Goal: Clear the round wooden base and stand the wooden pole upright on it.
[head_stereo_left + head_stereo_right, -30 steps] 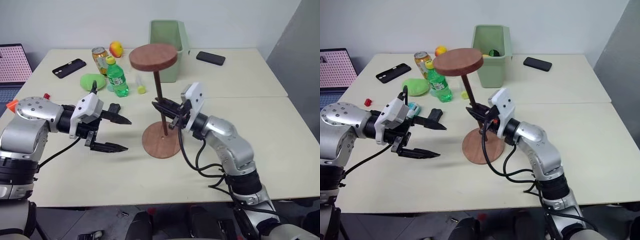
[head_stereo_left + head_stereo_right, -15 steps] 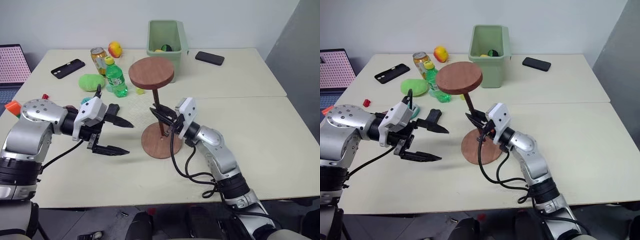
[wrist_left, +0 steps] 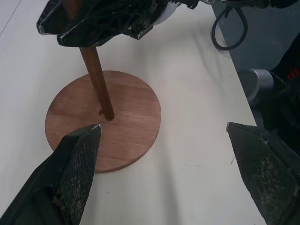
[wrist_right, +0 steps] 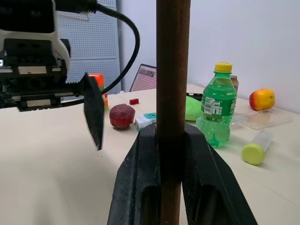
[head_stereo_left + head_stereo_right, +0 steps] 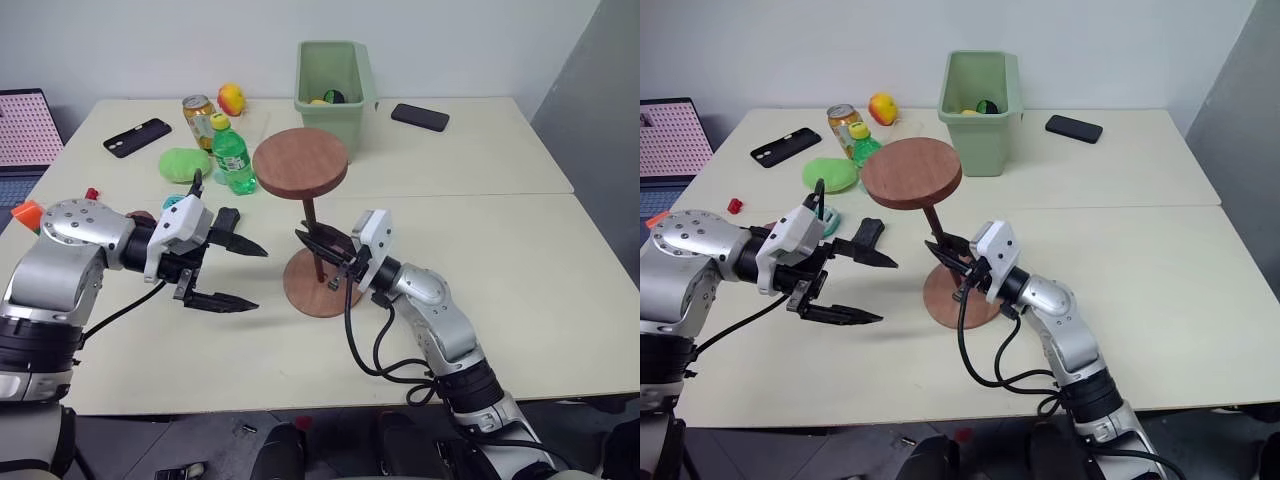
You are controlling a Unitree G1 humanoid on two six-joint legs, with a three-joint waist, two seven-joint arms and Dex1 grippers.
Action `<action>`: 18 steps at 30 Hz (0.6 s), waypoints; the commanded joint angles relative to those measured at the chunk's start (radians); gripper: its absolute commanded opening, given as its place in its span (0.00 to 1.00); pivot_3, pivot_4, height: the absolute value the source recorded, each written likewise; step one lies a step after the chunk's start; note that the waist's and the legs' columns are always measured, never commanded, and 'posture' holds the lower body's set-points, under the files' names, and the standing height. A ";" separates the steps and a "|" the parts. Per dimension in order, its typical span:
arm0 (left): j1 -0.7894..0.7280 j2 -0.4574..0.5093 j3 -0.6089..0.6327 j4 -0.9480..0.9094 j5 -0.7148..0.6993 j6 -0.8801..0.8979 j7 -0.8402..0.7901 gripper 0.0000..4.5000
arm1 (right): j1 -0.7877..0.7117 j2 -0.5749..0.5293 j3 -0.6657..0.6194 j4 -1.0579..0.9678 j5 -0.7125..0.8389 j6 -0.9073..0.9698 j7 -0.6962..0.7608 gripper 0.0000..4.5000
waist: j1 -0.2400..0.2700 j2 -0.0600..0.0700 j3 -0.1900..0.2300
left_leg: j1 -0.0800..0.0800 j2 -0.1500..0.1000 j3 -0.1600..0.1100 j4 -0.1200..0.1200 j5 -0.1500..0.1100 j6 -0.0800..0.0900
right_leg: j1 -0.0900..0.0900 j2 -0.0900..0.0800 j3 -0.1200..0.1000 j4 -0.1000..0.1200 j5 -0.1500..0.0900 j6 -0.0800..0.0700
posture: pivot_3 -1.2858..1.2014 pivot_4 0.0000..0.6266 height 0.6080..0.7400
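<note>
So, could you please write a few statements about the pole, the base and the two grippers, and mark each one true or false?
1. The right gripper is shut on the thin dark-brown wooden pole. True.
2. The pole's lower tip meets the flat round reddish-brown wooden base near its centre hole. True.
3. The left gripper grips the base. False: it is open and off to the side.
4. The pole's fixed disc is at its lower end. False: it is on top.
5. The green plastic bottle stands on the base. False: it stands on the table behind.

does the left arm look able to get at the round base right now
Probably yes: the open left gripper hovers beside the round wooden base with bare table between. The wooden pole, held by the right gripper, stands on its centre.
</note>
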 commanded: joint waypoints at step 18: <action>0.015 0.032 0.043 -0.060 -0.028 0.024 0.007 1.00 | -0.002 0.003 -0.001 0.033 0.012 0.011 0.008 0.05 | 0.000 0.000 0.000 | 0.001 0.000 0.000 0.000 0.000 0.001 | 0.000 0.000 0.000 0.000 0.000 0.000 | 0.52 0.24 1.00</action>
